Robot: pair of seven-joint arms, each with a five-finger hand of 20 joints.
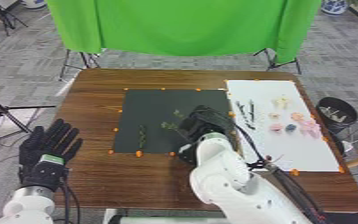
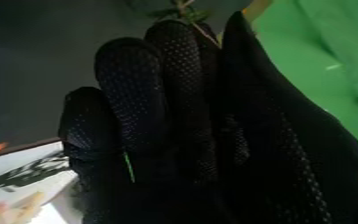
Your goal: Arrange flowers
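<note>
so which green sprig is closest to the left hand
The sprig lying alone on the dark mat; the other sprig is in the right hand.

The head view looks ahead and down from up high. It is far back, so it sees the table (image 1: 91, 175) from side to side and the green cloth (image 1: 175, 25) past it. The right wrist view is very near the right hand (image 1: 209, 121) and looks along it. Both see the cloth, the black mat (image 1: 158, 105) and the white sheet (image 1: 251, 90).
</note>
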